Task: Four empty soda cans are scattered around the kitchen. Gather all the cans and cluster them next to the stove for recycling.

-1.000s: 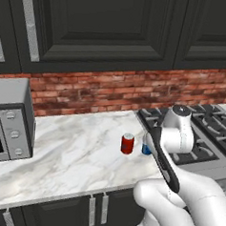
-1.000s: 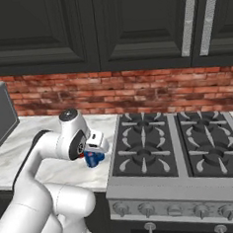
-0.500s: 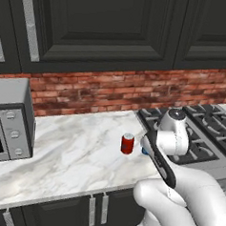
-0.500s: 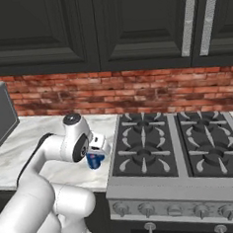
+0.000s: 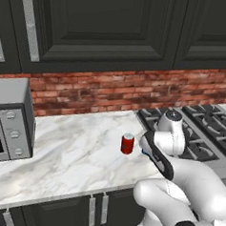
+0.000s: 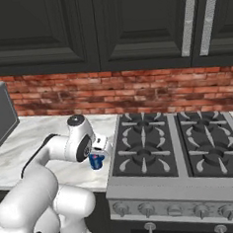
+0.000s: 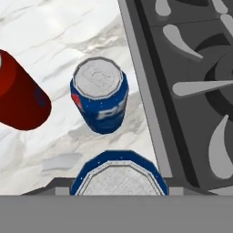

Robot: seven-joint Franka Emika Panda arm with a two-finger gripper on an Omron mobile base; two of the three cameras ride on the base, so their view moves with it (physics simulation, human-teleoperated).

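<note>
The white marble counter (image 5: 69, 155) ran under dark cabinets and a red brick wall, with a grey microwave (image 5: 9, 122) at its left end and the stove (image 6: 181, 153) at its right. The arm leaned low over the strip of counter just beside the stove's left edge.

From the right base view, the gripper (image 6: 96, 158) had a blue can (image 6: 96, 161) in its hold, upright, right against the stove's side. The jaws were wide apart, closed on that can. In the hand view its silver top (image 7: 119, 181) sat at the very bottom of the picture, directly under the hand, so the can's long axis ran straight along the gripper's own line.

What mattered for the coming move, I judged, was what lay below and ahead. A second blue can (image 7: 99, 94) stood upright on the marble just beyond the held one, close to the stove's edge (image 7: 141, 91). A red can (image 7: 20, 98) stood near it, further from the stove; from the left base view it (image 5: 127, 143) stood just left of the arm.

Whether the held can was already resting on the marble I could not tell. If it was not, it seemed to need only a short straight drop, with care not to knock its blue neighbour. That would make three by the stove.
</note>
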